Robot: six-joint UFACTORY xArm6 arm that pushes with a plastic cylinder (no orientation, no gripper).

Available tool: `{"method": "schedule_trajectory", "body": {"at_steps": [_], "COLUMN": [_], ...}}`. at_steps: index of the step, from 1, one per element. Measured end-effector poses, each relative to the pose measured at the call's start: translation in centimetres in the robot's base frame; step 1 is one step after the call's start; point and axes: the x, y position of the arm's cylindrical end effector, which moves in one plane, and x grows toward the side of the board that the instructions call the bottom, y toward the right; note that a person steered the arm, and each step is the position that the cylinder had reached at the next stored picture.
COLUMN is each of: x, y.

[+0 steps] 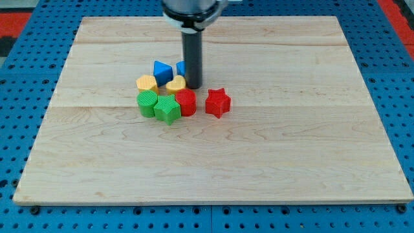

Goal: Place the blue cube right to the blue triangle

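Note:
The blue triangle (162, 69) sits on the wooden board (213, 155) left of centre, near the view's top. The blue cube (181, 68) is just right of it, mostly hidden behind my rod; only its left edge shows. My tip (194, 87) rests on the board right beside the cube, at its right and front, touching or nearly touching the yellow heart (176, 84).
A yellow block (147, 83) lies left of the heart. Below them stand a green block (148, 102), a green star-like block (167, 109), a red block (186, 101) and a red star (218, 102). A blue pegboard (388, 77) surrounds the board.

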Motion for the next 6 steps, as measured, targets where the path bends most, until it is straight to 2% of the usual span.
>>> {"method": "schedule_trajectory", "body": {"at_steps": [2,3,4,5,6], "x": [-5.3,-8.8,-7.6,-5.4,-5.3], "y": [4.3,2.7,-2.2,-2.3,0.1]}}
